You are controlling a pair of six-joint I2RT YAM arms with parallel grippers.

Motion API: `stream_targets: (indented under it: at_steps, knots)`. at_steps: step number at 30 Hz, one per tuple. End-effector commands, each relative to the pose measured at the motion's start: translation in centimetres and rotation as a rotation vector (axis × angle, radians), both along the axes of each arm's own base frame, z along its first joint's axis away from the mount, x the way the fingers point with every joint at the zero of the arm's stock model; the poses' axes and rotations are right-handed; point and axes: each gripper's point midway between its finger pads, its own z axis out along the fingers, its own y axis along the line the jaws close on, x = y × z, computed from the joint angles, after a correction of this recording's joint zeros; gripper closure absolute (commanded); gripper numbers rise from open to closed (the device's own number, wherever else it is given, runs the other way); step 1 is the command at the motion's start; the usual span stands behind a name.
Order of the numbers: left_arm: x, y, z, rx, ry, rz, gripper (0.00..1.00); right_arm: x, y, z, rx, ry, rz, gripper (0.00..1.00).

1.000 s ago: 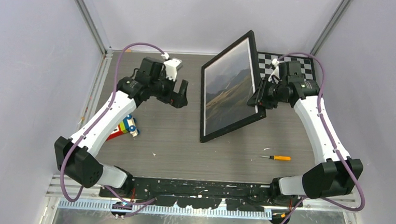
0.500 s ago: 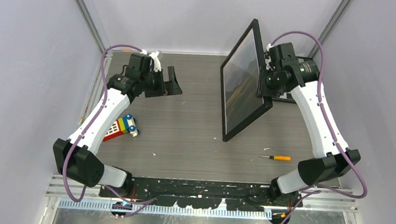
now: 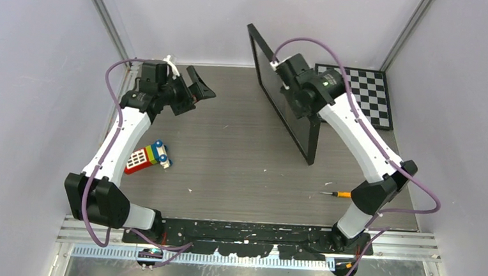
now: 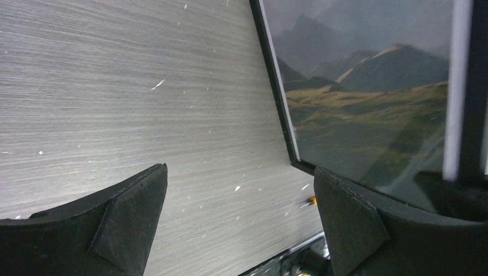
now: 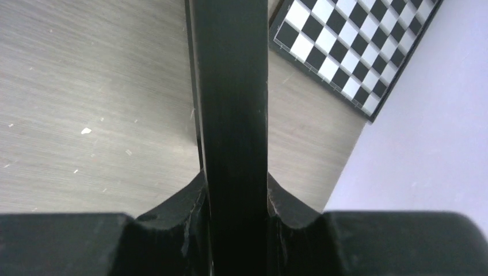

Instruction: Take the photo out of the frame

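Note:
The frame (image 3: 263, 57), thin and black, is lifted upright over the back middle of the table, nearly edge-on in the top view. My right gripper (image 3: 291, 84) is shut on its rim; in the right wrist view the black edge (image 5: 233, 86) runs straight up between the right gripper's (image 5: 233, 190) two fingers. The photo (image 4: 368, 86), grey mountains over olive hills, shows behind the glass in the left wrist view, inside the frame's black border (image 4: 277, 103). My left gripper (image 3: 200, 84) hangs open to the left of the frame, apart from it, and the left gripper (image 4: 239, 172) holds nothing.
A black-and-white checkered board (image 3: 367, 94) lies at the back right, to the right of the frame (image 5: 351, 52). A colourful toy block (image 3: 149, 158) sits at the left, an orange-handled screwdriver (image 3: 341, 194) at the front right. Purple walls close in on three sides.
The right arm has raised the frame a little, turning it from a slant to nearly edge-on. The left gripper has drawn back toward the left rear, still open.

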Motion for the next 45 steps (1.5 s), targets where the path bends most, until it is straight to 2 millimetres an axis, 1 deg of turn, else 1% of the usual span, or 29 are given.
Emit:
stream_targets:
  at_steps: [1,2,8,10,13,17,22,26,29,32,35,38,40,43,45]
  knots:
    - [1.2,-0.1,3.3,-0.178,-0.065,0.046,0.0,3.5,0.0,3.1,-0.155,-0.219,-0.014,0.99]
    - [1.5,-0.3,3.4,-0.208,-0.063,0.056,0.0,3.5,0.6,3.0,-0.162,-0.218,-0.002,1.0]
    - [3.1,-1.3,6.5,-0.402,-0.132,0.11,0.0,3.0,3.9,1.6,-0.203,-0.212,0.073,1.0]
    - [3.8,-1.6,7.5,-0.439,-0.16,0.128,0.0,2.8,5.0,1.1,-0.217,-0.21,0.101,1.0]
    - [4.6,-2.1,8.1,-0.438,-0.176,0.148,0.0,2.3,6.6,0.5,-0.236,-0.21,0.14,0.99]
    - [5.1,-3.7,7.9,-0.422,-0.149,0.153,0.0,1.5,8.7,-0.2,-0.269,-0.215,0.192,0.95]
    - [6.1,-5.6,6.2,-0.42,-0.063,0.161,0.0,0.8,10.9,-1.2,-0.287,-0.211,0.244,0.95]
    - [6.9,-6.6,5.2,-0.436,-0.029,0.16,0.01,0.0,12.1,-1.9,-0.301,-0.206,0.28,0.94]
    - [6.8,-7.4,3.6,-0.437,0.029,0.167,0.07,-0.5,12.8,-2.3,-0.309,-0.208,0.305,0.93]
    - [6.7,-7.9,2.8,-0.442,0.056,0.168,0.13,-1.0,13.5,-2.7,-0.318,-0.202,0.326,0.91]
    - [6.7,-8.1,2.0,-0.432,0.082,0.18,0.19,-1.6,13.9,-3.4,-0.319,-0.184,0.344,0.88]
    - [6.6,-7.7,0.7,-0.408,0.123,0.207,0.35,-2.3,14.3,-3.9,-0.318,-0.168,0.363,0.81]
    - [6.2,-7.4,-0.3,-0.391,0.15,0.223,0.46,-2.8,14.5,-4.1,-0.314,-0.16,0.377,0.78]
    - [5.5,-7.0,-0.8,-0.365,0.168,0.23,0.6,-3.7,14.7,-4.6,-0.298,-0.136,0.4,0.73]
    - [5.1,-6.7,-1.2,-0.339,0.177,0.234,0.72,-4.4,14.8,-5.1,-0.284,-0.112,0.416,0.62]
